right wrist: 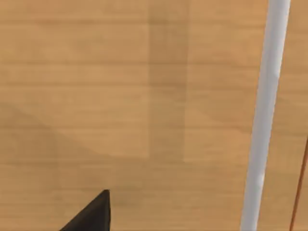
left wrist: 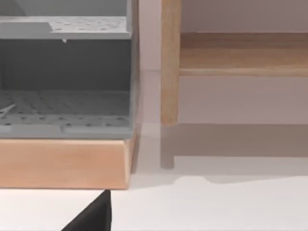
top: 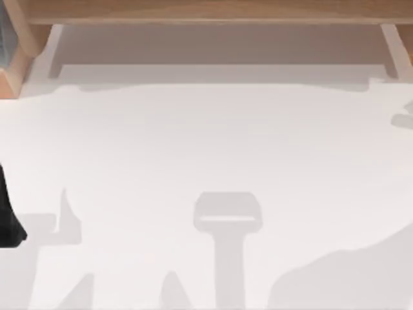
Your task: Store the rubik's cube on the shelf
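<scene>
The rubik's cube is out of view. The shelf point(top: 206, 11) is a light-brown wooden board running along the table's far edge, with white table beneath it. In the left wrist view the shelf board point(left wrist: 240, 57) rests on an upright wooden support point(left wrist: 169, 62). My left arm point(top: 8, 223) is a dark shape at the table's left edge, and a black part of my left gripper point(left wrist: 94, 214) hangs over the white tabletop, facing the shelf. A black part of my right gripper point(right wrist: 94, 214) sits close over a light-brown wooden surface point(right wrist: 120, 96).
A grey perforated rack point(left wrist: 67, 72) stands on a wooden base point(left wrist: 62, 163) at the far left, beside the shelf support. The white tabletop point(top: 206, 142) carries soft grey arm shadows near its front. A white strip point(right wrist: 267, 115) crosses the wood in the right wrist view.
</scene>
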Robot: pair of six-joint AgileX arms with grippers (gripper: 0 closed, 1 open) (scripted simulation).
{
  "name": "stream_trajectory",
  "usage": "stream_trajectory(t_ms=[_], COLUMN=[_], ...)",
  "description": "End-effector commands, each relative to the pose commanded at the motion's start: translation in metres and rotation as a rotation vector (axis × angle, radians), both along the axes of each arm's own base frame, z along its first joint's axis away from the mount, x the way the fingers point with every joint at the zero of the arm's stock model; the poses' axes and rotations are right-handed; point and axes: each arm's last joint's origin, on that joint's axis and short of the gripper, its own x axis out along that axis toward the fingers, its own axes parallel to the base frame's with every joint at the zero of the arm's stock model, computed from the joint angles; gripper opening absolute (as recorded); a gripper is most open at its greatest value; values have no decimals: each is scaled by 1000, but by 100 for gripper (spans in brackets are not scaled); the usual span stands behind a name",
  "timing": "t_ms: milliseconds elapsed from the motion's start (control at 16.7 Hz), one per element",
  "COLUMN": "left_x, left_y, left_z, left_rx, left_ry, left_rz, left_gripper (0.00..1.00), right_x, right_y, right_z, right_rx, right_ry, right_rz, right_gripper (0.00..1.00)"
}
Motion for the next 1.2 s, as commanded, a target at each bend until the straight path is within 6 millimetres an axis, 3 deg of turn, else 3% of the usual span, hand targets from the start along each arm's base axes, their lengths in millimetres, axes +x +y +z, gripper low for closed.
stream_trajectory(t_ms=[60,840,1200], left_x=[0,0,0], left_y=[0,0,0], left_z=[0,0,0], left_rx=[0,0,0], left_ry=[0,0,0], left_rz=[0,0,0], left_gripper=[100,100,100], right_x=[0,0,0], right_y=[0,0,0], right_z=[0,0,0], right_rx=[0,0,0], right_ry=[0,0,0], right_rz=[0,0,0], right_gripper=[100,2,0])
